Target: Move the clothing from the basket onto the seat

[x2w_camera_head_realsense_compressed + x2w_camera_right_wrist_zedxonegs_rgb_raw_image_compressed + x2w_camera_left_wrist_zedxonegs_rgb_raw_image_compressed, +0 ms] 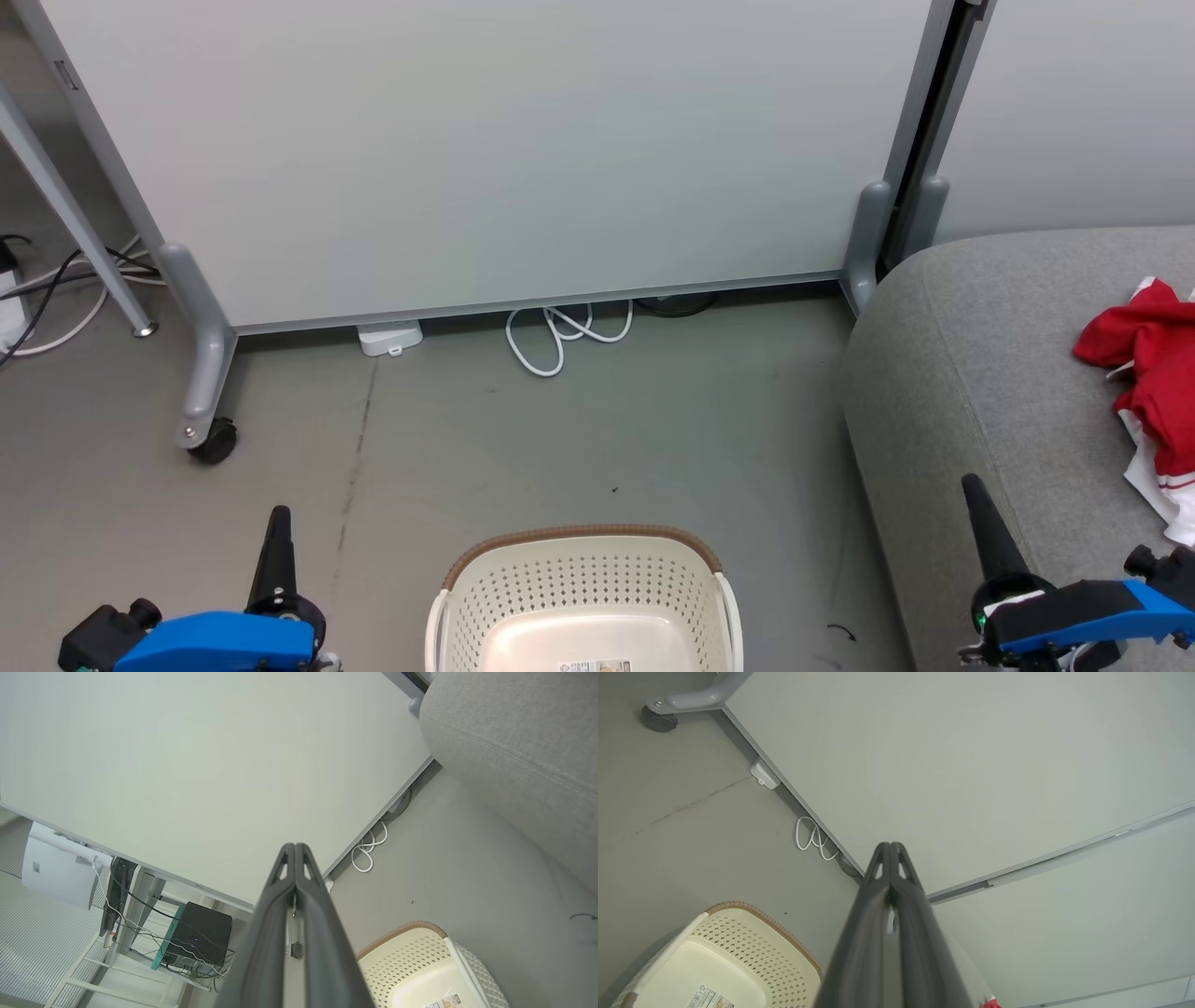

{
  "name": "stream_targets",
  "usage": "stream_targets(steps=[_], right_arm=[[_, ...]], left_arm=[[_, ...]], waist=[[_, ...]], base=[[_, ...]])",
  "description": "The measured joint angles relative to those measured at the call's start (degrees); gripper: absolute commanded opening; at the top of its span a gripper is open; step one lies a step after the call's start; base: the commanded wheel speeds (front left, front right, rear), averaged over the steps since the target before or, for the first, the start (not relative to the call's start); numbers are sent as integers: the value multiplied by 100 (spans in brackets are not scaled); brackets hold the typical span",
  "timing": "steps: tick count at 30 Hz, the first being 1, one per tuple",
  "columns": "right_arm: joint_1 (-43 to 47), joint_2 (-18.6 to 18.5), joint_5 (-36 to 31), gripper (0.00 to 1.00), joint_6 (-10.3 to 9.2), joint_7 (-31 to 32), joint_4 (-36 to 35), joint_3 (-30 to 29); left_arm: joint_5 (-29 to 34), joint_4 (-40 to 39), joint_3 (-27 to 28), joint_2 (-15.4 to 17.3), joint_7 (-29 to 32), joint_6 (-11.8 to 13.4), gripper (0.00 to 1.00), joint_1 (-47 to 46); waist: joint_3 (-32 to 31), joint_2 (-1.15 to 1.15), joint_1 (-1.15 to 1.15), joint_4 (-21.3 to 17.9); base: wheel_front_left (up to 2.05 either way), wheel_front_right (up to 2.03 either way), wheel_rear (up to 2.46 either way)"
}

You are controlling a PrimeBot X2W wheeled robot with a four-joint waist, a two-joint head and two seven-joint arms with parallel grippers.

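The cream perforated basket (583, 597) with its brown rim stands on the floor at the bottom centre, and its bare bottom with a label shows inside. Red clothing (1150, 373) with white panels lies crumpled on the grey seat (971, 373) at the right edge. My left gripper (279, 519) points up at the lower left, left of the basket (724, 956), fingers pressed together and shut on nothing. My right gripper (971, 487) rises at the lower right over the seat's front, also shut and holding nothing. The basket (420, 966) and the seat (514, 746) show in the right wrist view.
A grey partition panel (485, 149) on a castor leg (210, 434) closes the back. A white cable (565, 331) and a small white box (389, 338) lie at its foot. Dark cables (56, 280) trail at the far left. Grey floor (560, 439) lies between partition and basket.
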Motion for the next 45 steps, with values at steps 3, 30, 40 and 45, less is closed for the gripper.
stream_targets(steps=[3,30,40,45], right_arm=[[-49,0,182,0,0,27,1,-10],[-241,-1,1696,0,0,236,16,-112],[-308,-1,2174,0,0,301,21,-140],[-327,-1,2398,0,0,336,23,-153]], left_arm=[[-164,-19,31,-3,45,0,0,-35],[-1462,-192,222,-31,423,0,0,-262],[-1873,-245,272,-40,545,0,0,-322],[-2062,-274,301,-47,598,0,0,-366]], waist=[[12,0,0,-8],[115,0,0,-77],[153,0,0,-103],[172,0,0,-115]], base=[[0,0,0],[0,0,0],[0,0,0],[0,0,0]])
